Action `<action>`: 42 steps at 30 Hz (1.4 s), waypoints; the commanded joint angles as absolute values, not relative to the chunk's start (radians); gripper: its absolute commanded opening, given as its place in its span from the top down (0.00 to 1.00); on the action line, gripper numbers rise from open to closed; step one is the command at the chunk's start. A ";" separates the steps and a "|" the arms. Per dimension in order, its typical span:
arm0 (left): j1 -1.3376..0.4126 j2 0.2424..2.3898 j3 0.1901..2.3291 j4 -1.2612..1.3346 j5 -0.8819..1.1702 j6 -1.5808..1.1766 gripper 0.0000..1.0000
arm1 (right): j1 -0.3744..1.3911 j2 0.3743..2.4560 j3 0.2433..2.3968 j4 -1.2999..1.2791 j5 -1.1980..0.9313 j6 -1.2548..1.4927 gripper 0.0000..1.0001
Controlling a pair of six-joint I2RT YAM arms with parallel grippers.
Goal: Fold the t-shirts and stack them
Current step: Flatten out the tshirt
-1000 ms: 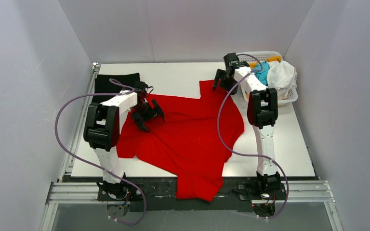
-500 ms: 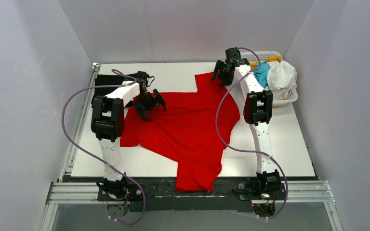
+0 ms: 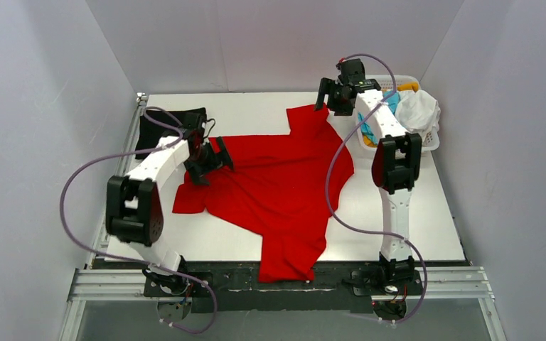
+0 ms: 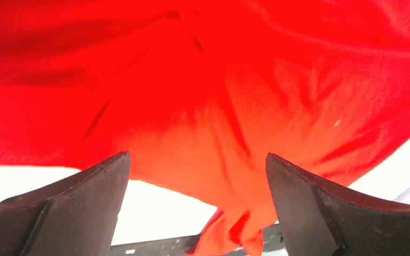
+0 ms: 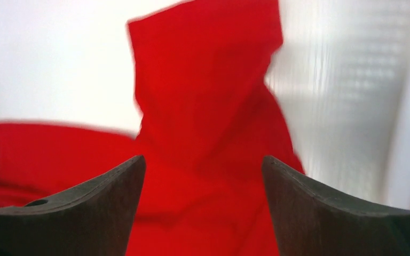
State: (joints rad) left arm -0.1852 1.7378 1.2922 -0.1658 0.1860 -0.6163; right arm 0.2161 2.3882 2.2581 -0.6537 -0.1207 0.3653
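**Workpiece.** The red t-shirt (image 3: pixel 277 192) lies spread, with creases, on the white desk (image 3: pixel 426 220). It is not folded. Its near end hangs over the near edge of the desk and rests on the dark frame rail (image 3: pixel 341 284). A narrow flap projects from its far right corner toward the back wall.

**Left end effector** (image 3: pixel 210 165). It is positioned at the far left part of the red t-shirt, low over the cloth. The fingers (image 4: pixel 85 197) are spread wide. The left wrist view shows red cloth beyond the gap and nothing clamped between the fingers. Contact with the cloth cannot be confirmed.

**Right end effector** (image 3: pixel 333 105). It is positioned over the projecting flap at the far right corner of the red t-shirt. The fingers are spread wide. The right wrist view is blurred, but it shows the flap beyond the gap and nothing gripped.

**Other items, located from the red t-shirt.**
- Black t-shirt (image 3: pixel 170 119): folded flat, just off the far left corner, partly under the left arm.
- White lattice basket (image 3: pixel 426 145): just off the far right corner. The right arm hides whether it touches the red cloth.
- Basket contents: a white t-shirt (image 3: pixel 416 110), a cyan t-shirt (image 3: pixel 389 105) and an orange t-shirt (image 3: pixel 407 87), bundled.
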 commanded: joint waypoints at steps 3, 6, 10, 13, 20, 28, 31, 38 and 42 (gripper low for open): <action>-0.181 1.436 1.022 -0.262 0.155 -0.607 0.02 | 0.344 1.927 1.805 -0.644 -0.026 0.268 0.12; -0.181 1.343 0.921 -0.246 0.152 -0.611 0.02 | 0.374 1.746 1.518 -0.604 -0.048 0.396 0.11; -0.179 1.306 0.842 -0.144 0.194 -0.615 0.02 | 0.408 1.498 1.113 -0.461 -0.072 0.561 0.10; -0.178 1.339 0.852 -0.141 0.252 -0.614 0.02 | 0.410 1.333 0.910 -0.407 -0.048 0.632 0.09; -0.179 1.367 0.810 -0.048 0.296 -0.652 0.02 | 0.410 1.226 0.712 -0.250 -0.110 0.681 0.08; -0.179 1.361 0.811 -0.068 0.273 -0.647 0.02 | 0.410 1.344 0.723 -0.185 -0.144 0.689 0.08; -0.179 1.357 0.810 -0.072 0.262 -0.645 0.02 | 0.410 1.370 0.722 -0.190 -0.143 0.690 0.08; -0.179 1.375 0.818 -0.070 0.262 -0.647 0.02 | 0.410 1.385 0.703 -0.184 -0.149 0.695 0.08; -0.179 1.374 0.820 -0.073 0.255 -0.646 0.02 | 0.411 1.389 0.678 -0.159 -0.178 0.719 0.08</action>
